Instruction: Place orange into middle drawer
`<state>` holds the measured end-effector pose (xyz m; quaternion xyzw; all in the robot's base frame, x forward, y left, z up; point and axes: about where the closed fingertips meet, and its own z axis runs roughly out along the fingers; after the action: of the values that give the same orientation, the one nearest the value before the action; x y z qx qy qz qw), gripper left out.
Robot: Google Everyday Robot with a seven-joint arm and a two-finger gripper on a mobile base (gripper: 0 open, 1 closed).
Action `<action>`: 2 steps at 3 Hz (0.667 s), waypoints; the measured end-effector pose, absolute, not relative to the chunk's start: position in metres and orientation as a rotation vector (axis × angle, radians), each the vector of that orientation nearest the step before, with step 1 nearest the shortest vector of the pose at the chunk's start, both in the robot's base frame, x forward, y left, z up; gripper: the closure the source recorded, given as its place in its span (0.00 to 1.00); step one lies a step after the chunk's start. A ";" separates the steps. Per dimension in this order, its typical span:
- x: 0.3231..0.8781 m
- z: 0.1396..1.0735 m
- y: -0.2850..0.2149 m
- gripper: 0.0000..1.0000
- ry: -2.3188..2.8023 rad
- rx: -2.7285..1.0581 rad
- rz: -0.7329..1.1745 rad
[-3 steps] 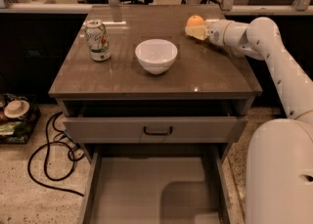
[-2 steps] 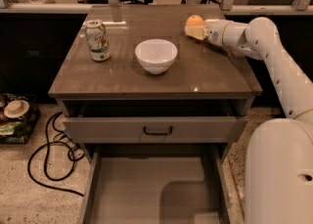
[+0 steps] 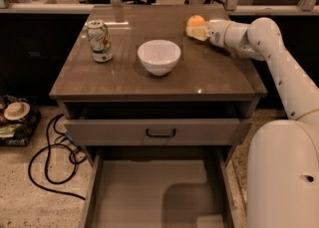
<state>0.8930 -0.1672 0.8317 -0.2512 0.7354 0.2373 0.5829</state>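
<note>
The orange (image 3: 196,21) rests on the back right part of the tabletop (image 3: 124,72). My gripper (image 3: 197,31) reaches in from the right and is right at the orange, its pale tip covering the fruit's lower front. The white arm runs back from there to the right edge of the view. Below the table, the middle drawer (image 3: 144,187) is pulled far out toward me, and its grey floor is bare.
A white bowl (image 3: 159,56) stands mid-table, left of the orange. A green and white soda can (image 3: 99,41) stands at the left. A grey drawer front with a black handle (image 3: 160,133) sits slightly open above the middle drawer. Black cables (image 3: 50,152) lie on the floor at left.
</note>
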 end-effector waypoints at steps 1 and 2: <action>0.890 0.847 -0.172 1.00 1.701 -0.590 0.576; 0.882 0.874 -0.190 1.00 1.678 -0.588 0.557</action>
<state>0.8821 -0.1903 0.8740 -0.2534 0.7228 0.2398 0.5965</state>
